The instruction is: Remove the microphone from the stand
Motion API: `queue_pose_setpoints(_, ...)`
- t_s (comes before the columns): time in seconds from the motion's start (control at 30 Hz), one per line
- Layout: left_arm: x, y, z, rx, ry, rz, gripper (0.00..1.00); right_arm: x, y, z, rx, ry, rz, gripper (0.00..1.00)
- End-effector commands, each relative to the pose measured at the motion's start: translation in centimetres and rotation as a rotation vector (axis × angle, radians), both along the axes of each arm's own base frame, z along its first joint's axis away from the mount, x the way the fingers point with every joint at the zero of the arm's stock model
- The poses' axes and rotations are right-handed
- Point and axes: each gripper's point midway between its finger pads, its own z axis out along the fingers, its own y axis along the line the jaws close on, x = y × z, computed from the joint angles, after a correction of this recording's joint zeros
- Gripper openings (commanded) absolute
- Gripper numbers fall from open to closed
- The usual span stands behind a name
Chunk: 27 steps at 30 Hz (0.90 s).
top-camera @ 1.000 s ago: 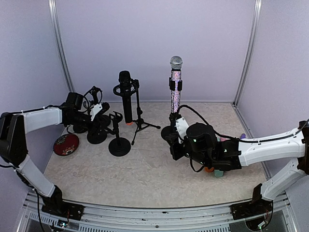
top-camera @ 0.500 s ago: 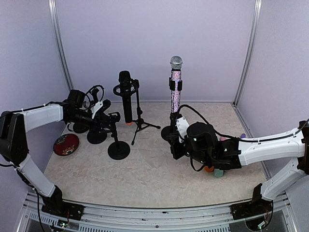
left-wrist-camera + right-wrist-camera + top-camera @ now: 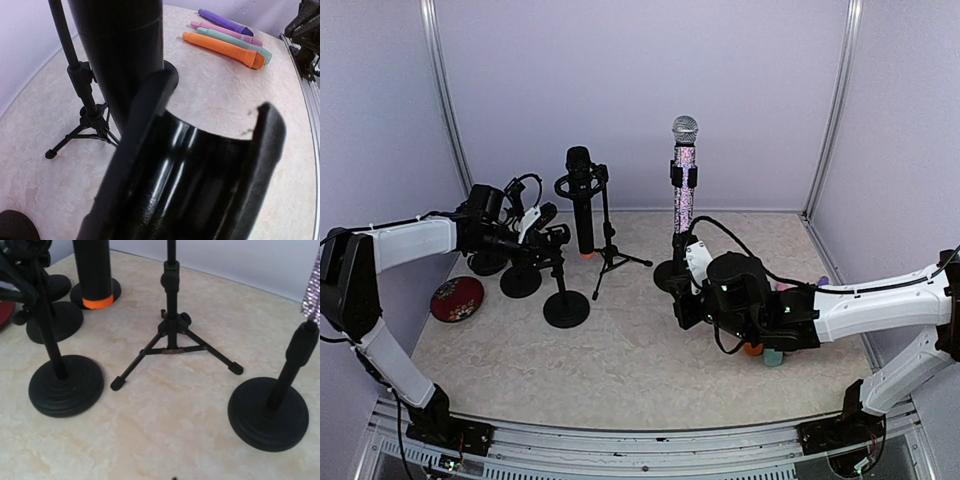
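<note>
A black microphone (image 3: 581, 200) with an orange ring at its foot stands upright in the ring holder of a tripod stand (image 3: 610, 255). A glittery microphone (image 3: 684, 180) sits clipped in a round-based stand (image 3: 669, 274). My left gripper (image 3: 548, 238) is shut on the empty black clip (image 3: 200, 170) of a short round-based stand (image 3: 566, 306); that clip fills the left wrist view, with the black microphone (image 3: 120, 50) just behind it. My right gripper (image 3: 682, 305) hovers high in front of the glittery microphone's stand, shut and holding nothing.
Two more round stand bases (image 3: 520, 282) and a red disc (image 3: 456, 298) lie at the left. Several coloured pen-like sticks (image 3: 225, 47) lie on the table near the right arm. The tripod's legs (image 3: 172, 347) spread between the two round-based stands.
My left gripper moved right onto the short stand's clip and closed on it. The right arm has stayed put.
</note>
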Motion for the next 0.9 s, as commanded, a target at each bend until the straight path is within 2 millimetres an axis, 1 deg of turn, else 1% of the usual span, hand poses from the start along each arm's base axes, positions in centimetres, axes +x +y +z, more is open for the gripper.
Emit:
queue_pose_setpoints(0.0, 3.3, 1.5, 0.1, 0.043, -0.106, 0.101, 0.10, 0.3, -0.5, -0.1, -0.007, 0.000, -0.013, 0.09)
queue_pose_setpoints(0.07, 4.6, 2.2, 0.0, 0.073, -0.144, 0.127, 0.06, 0.4, -0.6, 0.0, -0.008, -0.002, -0.015, 0.09)
queue_pose_setpoints(0.2, 7.1, 2.8, -0.2, 0.127, -0.208, 0.173, 0.01, 0.4, -0.8, 0.2, -0.009, -0.004, -0.017, 0.08)
queue_pose_setpoints(0.27, 8.4, 3.1, -0.3, 0.146, -0.235, 0.202, 0.00, 0.4, -0.9, 0.3, -0.012, -0.005, -0.020, 0.07)
queue_pose_setpoints(0.4, 10.7, 3.4, 0.2, 0.127, -0.262, 0.241, 0.00, 0.5, -1.2, 0.5, -0.014, -0.007, -0.029, 0.06)
queue_pose_setpoints(0.53, 12.3, 3.5, 0.2, 0.110, -0.262, 0.256, 0.00, 0.6, -1.6, 0.8, -0.022, -0.012, -0.042, 0.06)
queue_pose_setpoints(0.67, 13.5, 4.2, -0.1, 0.115, -0.258, 0.287, 0.00, 0.7, -2.1, 0.9, -0.024, -0.013, -0.059, 0.06)
queue_pose_setpoints(0.7, 13.5, 4.3, -0.2, 0.117, -0.254, 0.289, 0.03, 0.8, -2.3, 0.9, -0.023, -0.013, -0.063, 0.06)
queue_pose_setpoints(0.73, 13.5, 4.3, -0.2, 0.120, -0.254, 0.293, 0.10, 1.0, -2.5, 0.9, -0.024, -0.013, -0.068, 0.06)
queue_pose_setpoints(0.77, 13.5, 4.4, -0.2, 0.123, -0.251, 0.302, 0.21, 1.2, -2.7, 0.9, -0.024, -0.013, -0.075, 0.06)
queue_pose_setpoints(0.8, 13.5, 4.6, -0.2, 0.125, -0.246, 0.310, 0.35, 1.5, -2.9, 1.0, -0.022, -0.012, -0.085, 0.07)
queue_pose_setpoints(0.83, 13.4, 4.8, -0.1, 0.129, -0.241, 0.321, 0.48, 1.9, -3.2, 1.1, -0.016, -0.011, -0.094, 0.10)
queue_pose_setpoints(0.87, 13.3, 5.0, 0.0, 0.131, -0.236, 0.334, 0.56, 2.3, -3.5, 1.4, -0.012, -0.013, -0.100, 0.13)
